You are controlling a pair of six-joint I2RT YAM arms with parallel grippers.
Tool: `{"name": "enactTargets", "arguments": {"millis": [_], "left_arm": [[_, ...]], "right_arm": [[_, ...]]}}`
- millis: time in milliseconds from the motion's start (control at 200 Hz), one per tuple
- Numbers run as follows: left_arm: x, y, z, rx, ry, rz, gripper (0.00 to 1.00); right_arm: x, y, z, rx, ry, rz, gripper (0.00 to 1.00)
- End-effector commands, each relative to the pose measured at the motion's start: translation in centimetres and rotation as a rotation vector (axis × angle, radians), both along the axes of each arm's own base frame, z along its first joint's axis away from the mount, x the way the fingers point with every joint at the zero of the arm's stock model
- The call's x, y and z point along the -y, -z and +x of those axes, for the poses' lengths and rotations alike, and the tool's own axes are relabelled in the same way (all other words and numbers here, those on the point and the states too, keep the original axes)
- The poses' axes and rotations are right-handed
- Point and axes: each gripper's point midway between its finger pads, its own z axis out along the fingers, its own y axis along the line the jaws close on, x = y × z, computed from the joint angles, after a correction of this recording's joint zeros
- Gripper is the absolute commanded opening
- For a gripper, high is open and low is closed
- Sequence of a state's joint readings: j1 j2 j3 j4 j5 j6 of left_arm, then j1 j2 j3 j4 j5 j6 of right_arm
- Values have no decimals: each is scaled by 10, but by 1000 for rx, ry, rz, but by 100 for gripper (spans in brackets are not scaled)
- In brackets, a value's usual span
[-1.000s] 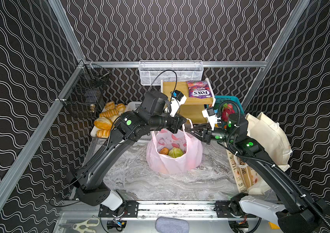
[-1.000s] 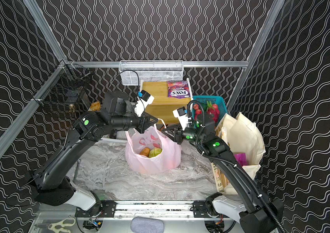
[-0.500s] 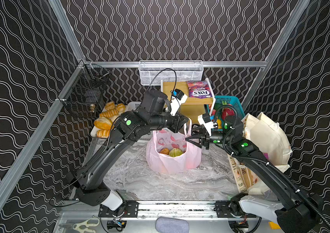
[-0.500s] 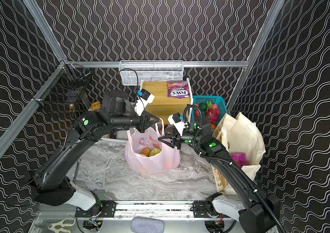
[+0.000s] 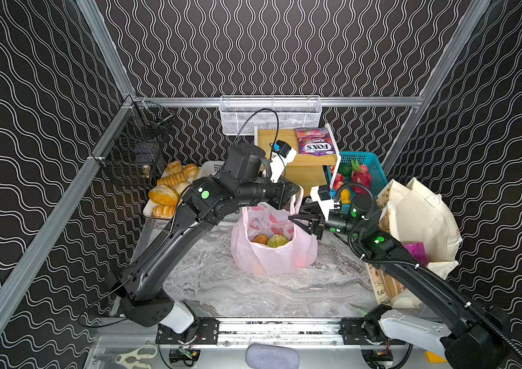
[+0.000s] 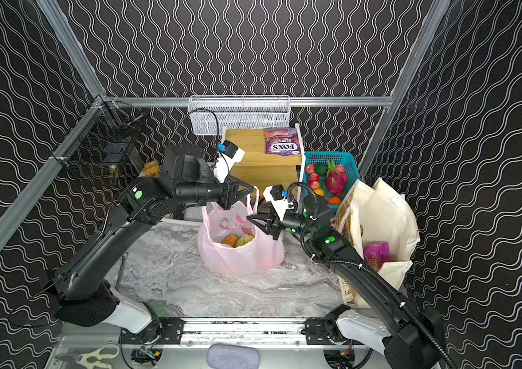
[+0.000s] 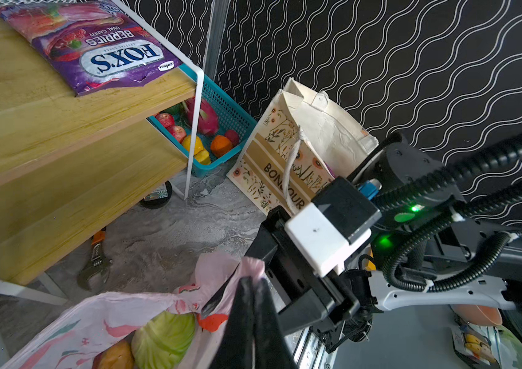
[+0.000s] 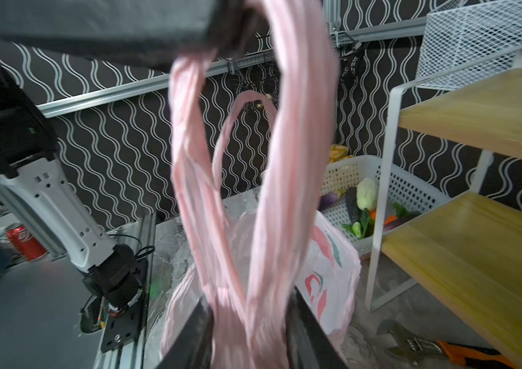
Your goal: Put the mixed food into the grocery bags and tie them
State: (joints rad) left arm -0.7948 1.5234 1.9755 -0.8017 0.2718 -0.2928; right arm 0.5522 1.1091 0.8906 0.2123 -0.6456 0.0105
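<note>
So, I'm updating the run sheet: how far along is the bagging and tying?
Done: the pink bag holds a cabbage and an orange-brown vegetable; the canvas tote holds a magenta packet. In hand: the left claw is shut on the pink bag's handle, holding it up, while the right claw straddles its strands, grip unclear. Left: the FOX'S packet lies on the shelf, and no knot shows.

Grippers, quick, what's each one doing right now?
Left gripper: shut on the loop handle of the thin translucent pink plastic bag.
Right gripper: open, jaws straddling that handle.
</note>
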Motion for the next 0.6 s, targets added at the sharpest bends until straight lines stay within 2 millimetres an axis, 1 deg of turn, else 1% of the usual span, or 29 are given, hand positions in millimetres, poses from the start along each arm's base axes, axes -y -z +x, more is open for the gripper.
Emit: {"name": "enactTargets", "arguments": {"millis": [0,70,175,265,290,360,375,395,425,441,456,521,596], "left_arm": [[0,-12,2,13,-22,-58,0],[-1,-12,2,12,-29,-65,0],[-2,-11,3,9,-40,-62,0],[-5,-12,5,18,-58,-61,0],[-6,-13,5,21,-63,-62,0],[-9,-15,6,31,-77,-63,0],[-10,-15,5,35,-77,-60,3],[-11,-15,6,40,-82,-54,10],[-14,-17,6,52,-91,-46,24],[-15,-16,7,56,-95,-38,34],[-17,-16,7,60,-102,-30,40],[-30,-15,11,91,-151,13,57],[-49,-16,13,148,-217,67,75]], "right_arm": [[6,-17,17,103,134,32,28],[5,-18,16,115,140,38,22],[3,-20,10,115,119,49,11],[3,-17,9,106,124,52,2],[3,-17,10,104,133,51,0],[5,-13,12,95,147,49,0],[5,-13,11,92,148,50,0],[5,-12,12,87,151,50,0],[5,-12,12,77,153,56,0],[5,-11,12,70,154,57,0],[5,-11,12,64,156,59,0],[5,-9,13,39,156,66,0],[6,-9,16,0,171,74,0]]}}
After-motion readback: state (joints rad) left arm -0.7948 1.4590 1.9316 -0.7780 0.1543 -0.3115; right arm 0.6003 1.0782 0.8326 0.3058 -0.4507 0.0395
